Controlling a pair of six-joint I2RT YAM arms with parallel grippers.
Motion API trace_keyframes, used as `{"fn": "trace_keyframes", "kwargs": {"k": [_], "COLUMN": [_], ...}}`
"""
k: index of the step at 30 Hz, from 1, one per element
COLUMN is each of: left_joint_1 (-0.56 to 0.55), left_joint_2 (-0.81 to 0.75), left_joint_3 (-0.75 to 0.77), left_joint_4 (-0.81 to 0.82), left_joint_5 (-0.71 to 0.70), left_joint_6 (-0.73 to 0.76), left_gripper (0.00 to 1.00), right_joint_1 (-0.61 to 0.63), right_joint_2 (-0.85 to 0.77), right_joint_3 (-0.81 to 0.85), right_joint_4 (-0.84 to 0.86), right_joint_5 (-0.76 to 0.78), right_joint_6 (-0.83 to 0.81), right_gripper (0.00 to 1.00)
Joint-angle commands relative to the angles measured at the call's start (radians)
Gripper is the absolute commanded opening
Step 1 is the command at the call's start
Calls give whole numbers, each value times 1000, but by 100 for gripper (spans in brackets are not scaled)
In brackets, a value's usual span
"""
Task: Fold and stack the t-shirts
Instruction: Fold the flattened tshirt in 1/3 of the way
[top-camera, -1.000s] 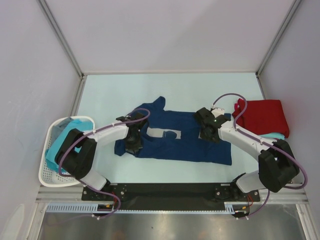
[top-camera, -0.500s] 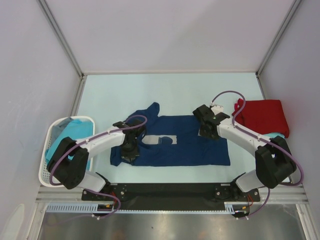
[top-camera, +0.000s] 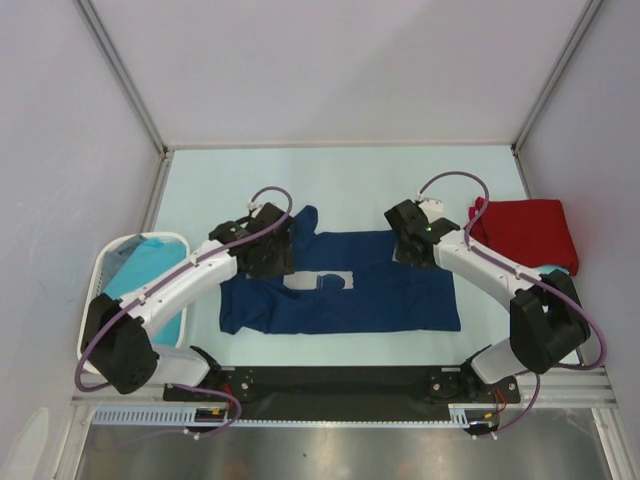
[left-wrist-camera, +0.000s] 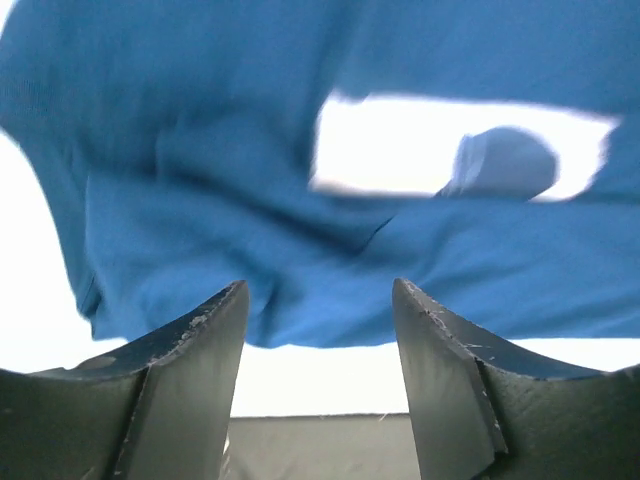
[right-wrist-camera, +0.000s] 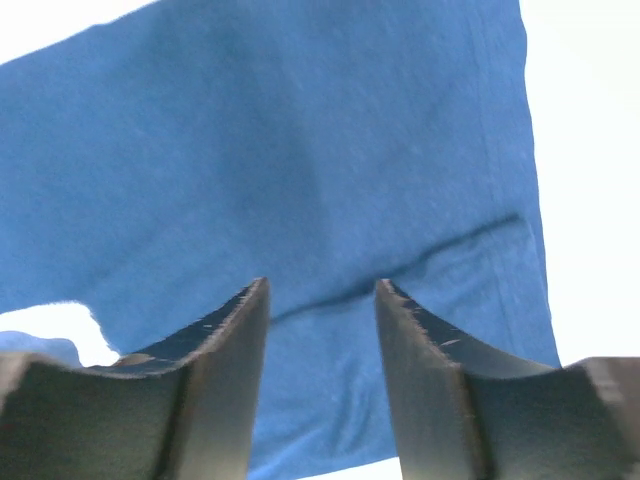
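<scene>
There are four t-shirts: one navy shirt, one red shirt and two turquoise ones. There are also two claws and one white basket.

The navy shirt lies in the middle of the tabletop, between the two arms. The left claw is above its left part, near the collar and just left of the grey print. The right claw is above its far right part, near the far edge of the cloth.

In the left wrist view, the left claw is spread and nothing is between its fingers. The blue cloth and the pale print are beyond the tips. In the right wrist view, the right claw is also spread. The cloth is seen through the gap, with a soft crease running across near the tips. The tips do not touch the cloth.

The navy shirt is spread out sideways and almost flat. It has some wrinkles on the left side, and one sleeve points to the far side. The print is a pale rectangle with a small navy shape inside.

The red shirt is folded at the right edge of the tabletop. It lies on one turquoise shirt, of which only a thin edge shows. The other turquoise shirt lies crumpled in the basket at the left.
</scene>
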Motion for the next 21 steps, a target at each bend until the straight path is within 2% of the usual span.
{"fn": "trace_keyframes", "kwargs": {"k": [1, 4, 6, 14, 21], "left_joint_1": [50, 78, 95, 167, 192], "left_joint_2": [114, 237, 291, 423, 512], "left_joint_3": [63, 104, 132, 222, 325], "left_joint_4": [92, 144, 161, 224, 207], "left_joint_5": [-24, -18, -24, -4, -7], "left_joint_6": [47, 75, 87, 109, 138], "left_gripper": [64, 60, 60, 60, 59], "right_joint_1": [-20, -46, -58, -118, -146], "right_joint_2": [70, 133, 152, 254, 351], "right_joint_3": [61, 80, 87, 136, 199], "right_joint_4": [74, 97, 117, 177, 196], "right_joint_5": [-10, -42, -59, -63, -73], "right_joint_6": [-63, -57, -52, -48, -42], "right_gripper": [48, 37, 34, 34, 34]}}
